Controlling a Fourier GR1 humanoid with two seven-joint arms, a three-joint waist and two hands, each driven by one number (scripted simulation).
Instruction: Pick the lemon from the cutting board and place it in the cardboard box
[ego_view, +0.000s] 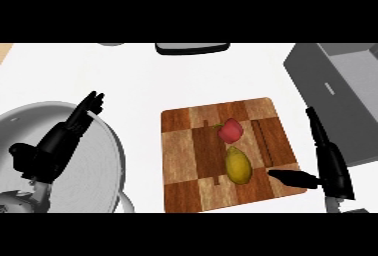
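A yellow lemon lies on the wooden cutting board, just below a red fruit. My right hand hovers over the board's right edge, fingers straight and pointing away, thumb reaching left toward the lemon with a small gap between them. It holds nothing. A grey box stands at the right, beyond the board. My left hand rests open at the left, fingers up, over a large grey round vessel.
The grey round vessel fills the lower left. A dark flat object sits at the counter's far edge, top centre. White counter lies between the vessel and the board.
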